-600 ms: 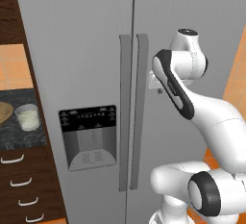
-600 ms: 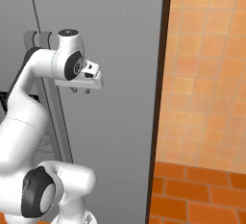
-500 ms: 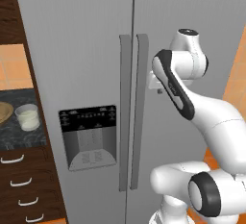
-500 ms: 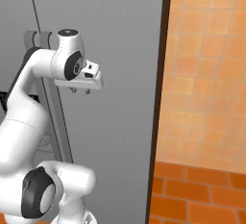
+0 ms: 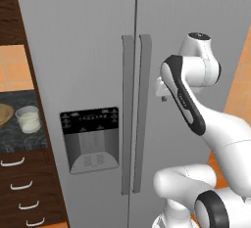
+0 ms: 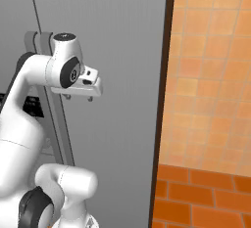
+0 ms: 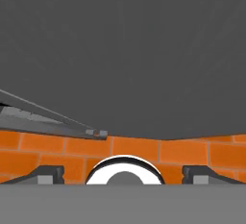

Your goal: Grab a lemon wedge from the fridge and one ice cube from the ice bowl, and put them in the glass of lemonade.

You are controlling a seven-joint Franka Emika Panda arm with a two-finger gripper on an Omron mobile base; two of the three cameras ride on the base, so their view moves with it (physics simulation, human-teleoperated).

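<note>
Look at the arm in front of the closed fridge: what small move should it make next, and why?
Probably draw the hand back, away from the fridge door, then line its open fingers up around the right door's handle. Both fridge doors are shut, the hand is empty and sits in front of the right door beside the handle, so no lemon wedge can be reached until that door is pulled open.

An orange tiled wall (image 6: 211,75) rises right of the steel doors above an orange brick floor (image 6: 196,197), and far left, dark wooden drawers (image 5: 24,193) sit under a black speckled counter (image 5: 14,141).
</note>
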